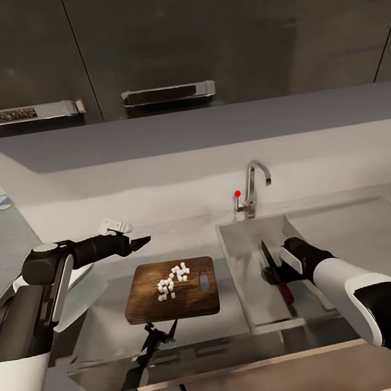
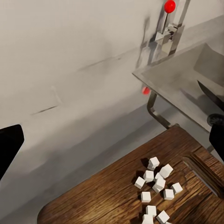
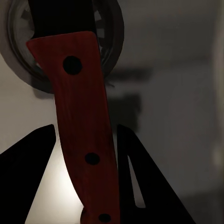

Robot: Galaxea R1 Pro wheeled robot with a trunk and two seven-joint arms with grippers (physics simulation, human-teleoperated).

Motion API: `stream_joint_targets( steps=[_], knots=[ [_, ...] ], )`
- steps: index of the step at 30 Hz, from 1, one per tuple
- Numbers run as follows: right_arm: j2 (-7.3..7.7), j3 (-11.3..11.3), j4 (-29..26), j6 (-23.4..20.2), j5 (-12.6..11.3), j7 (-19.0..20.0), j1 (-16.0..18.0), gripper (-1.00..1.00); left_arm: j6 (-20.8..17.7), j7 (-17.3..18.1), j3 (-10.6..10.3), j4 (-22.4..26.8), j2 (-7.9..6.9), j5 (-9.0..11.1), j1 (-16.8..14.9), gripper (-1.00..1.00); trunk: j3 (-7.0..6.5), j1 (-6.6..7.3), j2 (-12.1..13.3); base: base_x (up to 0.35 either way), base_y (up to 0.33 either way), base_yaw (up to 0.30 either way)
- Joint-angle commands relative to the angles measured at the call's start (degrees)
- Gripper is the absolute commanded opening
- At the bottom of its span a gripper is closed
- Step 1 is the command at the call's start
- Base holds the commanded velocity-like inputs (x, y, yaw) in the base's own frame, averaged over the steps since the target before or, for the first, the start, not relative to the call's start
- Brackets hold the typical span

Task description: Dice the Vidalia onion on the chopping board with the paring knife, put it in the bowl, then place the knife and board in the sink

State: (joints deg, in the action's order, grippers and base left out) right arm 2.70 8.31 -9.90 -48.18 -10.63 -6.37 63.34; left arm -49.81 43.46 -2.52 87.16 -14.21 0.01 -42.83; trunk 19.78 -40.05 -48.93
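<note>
Down in the sink (image 1: 261,310), the right arm reaches forward, its pincer (image 1: 280,274) spread, with the knife (image 1: 273,271) lying between the fingers over the drain. Left arm is bent at the elbow, forearm level above the worktop (image 1: 117,343), pincer (image 1: 141,243) spread, holding nothing. Onion dice (image 1: 173,281) sit on the board (image 1: 171,291) left of the sink
</note>
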Motion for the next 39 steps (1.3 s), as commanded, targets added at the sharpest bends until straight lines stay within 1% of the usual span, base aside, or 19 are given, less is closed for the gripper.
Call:
stream_joint_targets(
  steps=[1,20,27,36,37,39],
  knots=[
    [0.02,0.4,0.2,-0.3,-0.6,-0.4,0.0,-1.00,-0.4,0.1,0.0,0.0,-0.03,0.0,-0.1,1.00,0.07,-0.01,-0.1,0.000,0.000,0.000],
    [0.02,0.3,1.0,0.0,-0.8,-0.3,0.0,-1.00,-0.4,0.1,0.0,0.0,-0.03,0.0,-0.1,1.00,0.07,-0.01,-0.1,0.000,0.000,0.000],
    [-0.36,0.3,1.0,-0.1,-0.8,-0.3,0.0,-1.00,-0.4,0.1,0.0,0.0,-0.03,0.0,-0.1,1.00,0.07,-0.01,-0.1,0.000,0.000,0.000],
    [-0.42,0.3,1.0,-0.1,-0.8,-0.3,0.0,-1.00,-0.4,0.1,0.0,0.0,-0.03,0.0,-0.1,1.00,0.07,-0.01,-0.1,0.000,0.000,0.000],
    [-0.42,0.3,1.0,-0.1,-0.8,-0.3,0.0,1.00,-0.4,0.1,0.0,0.0,-0.03,0.0,-0.1,1.00,0.07,-0.01,-0.1,0.000,0.000,0.000],
    [-0.42,0.3,1.0,-0.1,-0.8,-0.3,0.0,1.00,-0.4,0.1,0.0,0.0,-0.03,0.0,-0.1,1.00,0.07,-0.01,-0.1,0.000,0.000,0.000]
  ],
)
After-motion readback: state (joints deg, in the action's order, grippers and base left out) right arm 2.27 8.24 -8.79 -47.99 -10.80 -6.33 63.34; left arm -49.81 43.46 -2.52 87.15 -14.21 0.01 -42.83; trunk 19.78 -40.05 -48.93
